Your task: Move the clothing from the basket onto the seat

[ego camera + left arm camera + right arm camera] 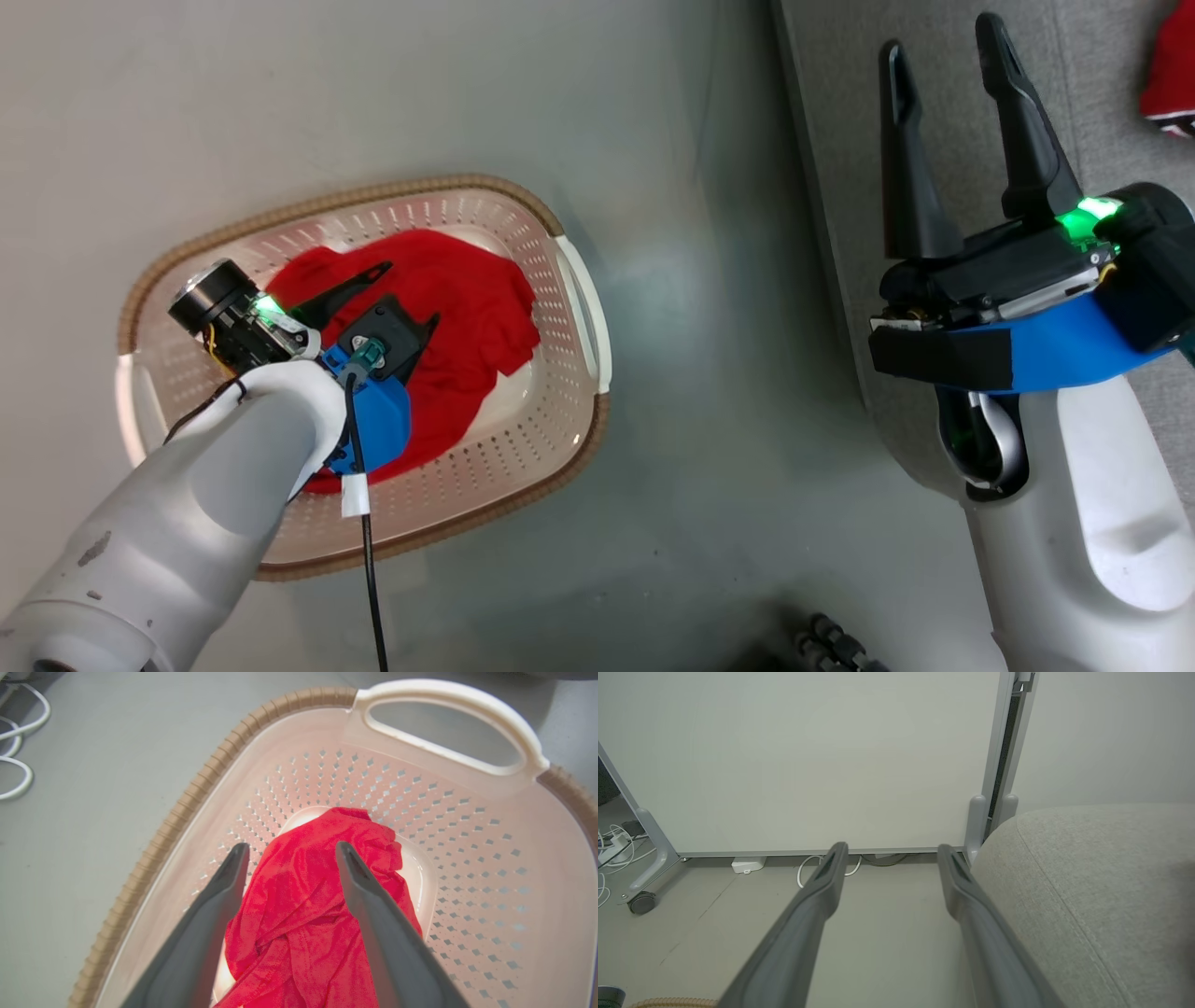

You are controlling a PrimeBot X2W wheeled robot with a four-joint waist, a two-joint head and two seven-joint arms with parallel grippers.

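Your basket (560,411) sits on the floor (728,420) and holds one red garment (467,308), crumpled across its bottom (plain red, as far as the folds show). Your left gripper (292,847) is over the basket with its fingers spread apart, still above that cloth. A second red garment (1172,75), white and dark at its hem, lies on the grey seat (1102,112). Your right gripper (941,35) hangs open and empty over the seat's edge.
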